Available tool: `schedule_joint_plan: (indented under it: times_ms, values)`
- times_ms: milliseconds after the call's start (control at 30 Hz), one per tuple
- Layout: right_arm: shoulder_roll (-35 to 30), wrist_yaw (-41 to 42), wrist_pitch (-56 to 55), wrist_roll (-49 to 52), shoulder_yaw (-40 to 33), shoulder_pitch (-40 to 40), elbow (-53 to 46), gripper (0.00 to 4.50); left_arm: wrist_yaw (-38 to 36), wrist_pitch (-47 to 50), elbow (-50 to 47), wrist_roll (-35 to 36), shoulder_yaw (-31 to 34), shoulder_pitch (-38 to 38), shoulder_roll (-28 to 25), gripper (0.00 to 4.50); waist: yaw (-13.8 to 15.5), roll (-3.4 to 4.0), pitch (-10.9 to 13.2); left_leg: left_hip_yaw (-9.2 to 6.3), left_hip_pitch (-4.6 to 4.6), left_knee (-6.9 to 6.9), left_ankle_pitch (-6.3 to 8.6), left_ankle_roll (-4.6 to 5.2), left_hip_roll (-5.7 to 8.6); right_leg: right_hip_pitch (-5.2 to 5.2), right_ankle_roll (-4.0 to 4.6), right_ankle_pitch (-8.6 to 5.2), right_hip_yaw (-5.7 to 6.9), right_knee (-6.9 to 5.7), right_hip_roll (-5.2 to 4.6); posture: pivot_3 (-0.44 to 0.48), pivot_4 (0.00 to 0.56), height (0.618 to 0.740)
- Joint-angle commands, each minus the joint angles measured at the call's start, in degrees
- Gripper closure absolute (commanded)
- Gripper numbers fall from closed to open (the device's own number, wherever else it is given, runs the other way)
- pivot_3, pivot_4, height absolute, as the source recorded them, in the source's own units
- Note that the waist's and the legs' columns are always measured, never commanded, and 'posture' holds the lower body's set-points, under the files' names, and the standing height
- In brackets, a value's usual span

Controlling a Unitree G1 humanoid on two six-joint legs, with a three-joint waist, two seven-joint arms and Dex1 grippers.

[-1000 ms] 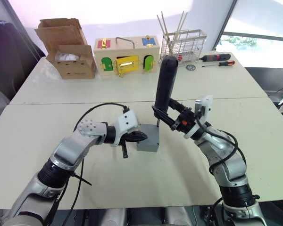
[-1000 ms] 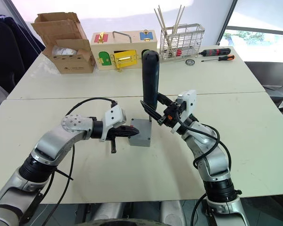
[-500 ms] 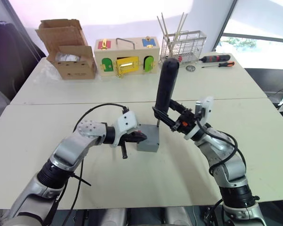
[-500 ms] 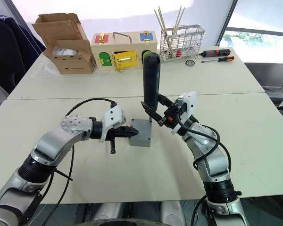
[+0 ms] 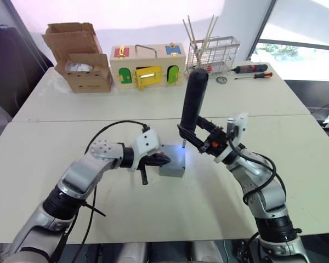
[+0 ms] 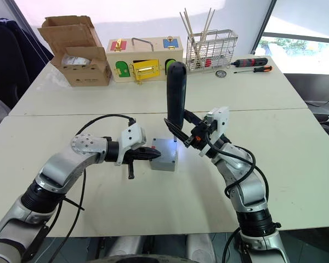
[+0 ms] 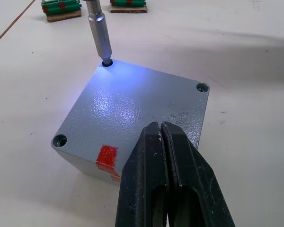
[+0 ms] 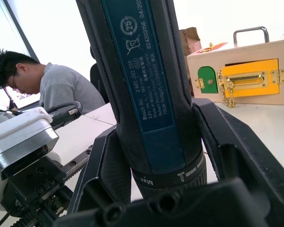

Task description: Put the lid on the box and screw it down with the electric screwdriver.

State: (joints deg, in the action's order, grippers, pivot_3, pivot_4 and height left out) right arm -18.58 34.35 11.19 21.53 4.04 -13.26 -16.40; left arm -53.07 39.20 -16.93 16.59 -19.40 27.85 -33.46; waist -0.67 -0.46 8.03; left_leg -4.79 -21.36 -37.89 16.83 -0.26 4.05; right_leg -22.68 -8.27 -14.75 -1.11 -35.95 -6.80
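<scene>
The grey box (image 5: 171, 170) stands mid-table with the lid (image 7: 132, 106) seated on top, a red mark (image 7: 107, 156) at its edge. My left gripper (image 5: 163, 159) is shut, empty, its tips lying over the lid's near edge (image 7: 162, 135). My right gripper (image 5: 196, 138) is shut on the black electric screwdriver (image 5: 193, 101), held upright. Its metal bit (image 7: 99, 28) sits in one corner screw hole, and a blue light shines on the lid there. Two other corner holes show in the left wrist view.
On the far table stand a brown cardboard box (image 5: 79, 55), a wooden box with coloured doors (image 5: 147, 66), a wire basket (image 5: 213, 53) and two manual screwdrivers (image 5: 252, 68). A person (image 8: 49, 87) sits beyond my left arm.
The screwdriver's tip light has come on, casting a blue glow on the lid. Both arms hold their places.
</scene>
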Motion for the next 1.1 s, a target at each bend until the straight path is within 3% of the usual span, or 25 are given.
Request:
schedule_joint_plan:
  times_ms: [33,233,433,600,833,933,1100]
  values:
    - [-0.35,0.51,3.49,-1.75,2.57,2.90,4.95,2.66,0.26,0.30,-0.18,-0.92,-0.76,-0.15,-0.10,4.50,0.02,0.00,0.00,0.00,0.00,0.00,0.00,0.00,0.00,0.00,0.00,0.00,0.00,0.00,0.00,0.000,0.150,0.730]
    - [-0.69,-1.53,6.93,2.50,-1.75,-2.66,-0.24,2.66,0.07,0.03,0.49,-0.82,-0.66,0.07,0.03,4.50,0.04,0.04,0.05,-0.01,-0.02,0.00,0.00,0.00,0.00,0.00,0.01,-0.01,0.00,0.04,-0.01,0.000,0.150,0.730]
    - [-7.60,-5.98,19.97,12.13,-11.79,-15.05,-8.08,2.66,-0.29,-1.68,2.48,-1.08,-0.60,0.30,0.65,4.50,0.46,0.34,0.61,-0.01,-0.38,-0.01,-0.01,-0.01,0.08,-0.31,0.00,0.00,-0.01,0.06,-0.10,0.000,0.150,0.730]
    - [-6.57,-20.45,33.61,15.82,-18.01,-21.89,-7.26,2.66,0.77,-1.98,2.39,-0.10,1.44,1.23,1.61,4.50,0.33,0.34,0.62,-0.02,-0.96,-0.08,-0.06,-0.09,0.06,-0.92,0.00,0.01,-0.01,-0.07,-0.09,0.000,0.150,0.730]
    - [-6.89,-28.45,40.06,18.76,-26.00,-29.12,-2.28,2.66,1.22,-0.02,-0.93,4.12,5.77,4.85,3.13,4.50,0.11,0.53,0.91,0.06,-1.33,-0.10,-0.11,-0.14,0.08,-1.35,0.00,0.02,-0.08,-0.21,-0.10,0.000,0.150,0.730]
    - [-13.62,-24.63,43.02,17.84,-25.12,-28.88,-1.52,2.66,0.39,0.90,-3.85,5.38,5.49,6.38,3.24,4.50,0.19,0.53,0.92,0.03,-1.98,-0.23,-0.39,-0.59,0.09,-1.97,0.00,0.04,-0.04,-0.27,-0.10,0.000,0.150,0.730]
    - [-29.50,-13.62,55.14,22.66,-25.16,-24.79,-0.65,2.66,-1.53,0.66,-8.18,5.98,3.45,6.41,1.83,4.50,0.02,0.50,0.98,0.14,-2.04,-0.21,-0.31,-0.46,0.12,-1.99,0.00,0.04,-0.06,-0.17,-0.16,0.000,0.150,0.730]
